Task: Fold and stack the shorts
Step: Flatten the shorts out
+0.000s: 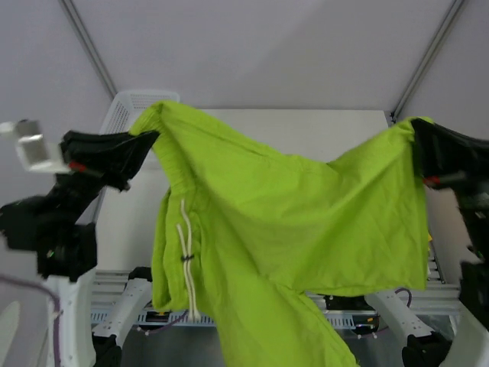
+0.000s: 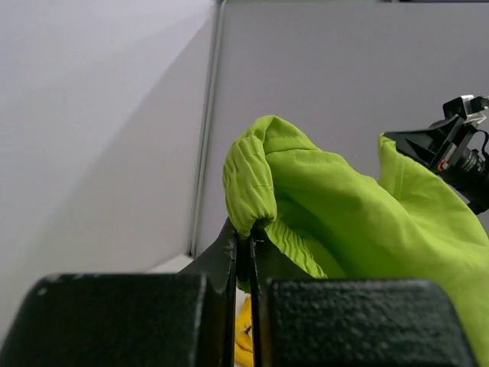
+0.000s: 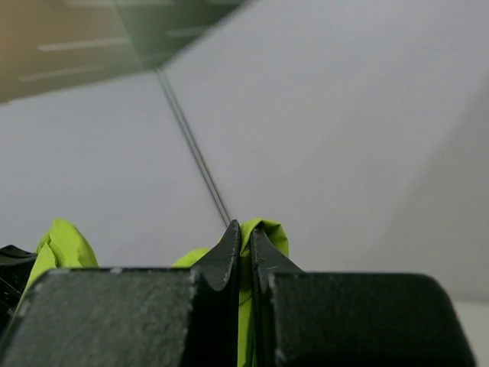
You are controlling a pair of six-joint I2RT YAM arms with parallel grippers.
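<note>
We see lime green shorts point(image 1: 290, 222) held in the air above the worktop point(image 1: 306, 126), stretched between two robot arms. The left hand point(image 1: 144, 141) is clamped on a bunched fold of the ribbed waistband. The right hand point(image 1: 419, 145) is pinched tight on the opposite edge. The cloth sags in the middle, one leg hangs low toward the arm bases, and a white drawstring point(image 1: 186, 260) dangles at the left. To do this step well, we judge the hands should draw gently apart to take out the sag, stay level, then lower the shorts flat onto the worktop before folding. A white mesh basket point(image 1: 126, 107) stands at the far left behind the left hand. Its inside is mostly hidden, so we cannot tell what it holds. A scrap of yellow cloth point(image 2: 243, 340) shows below the right hand.
</note>
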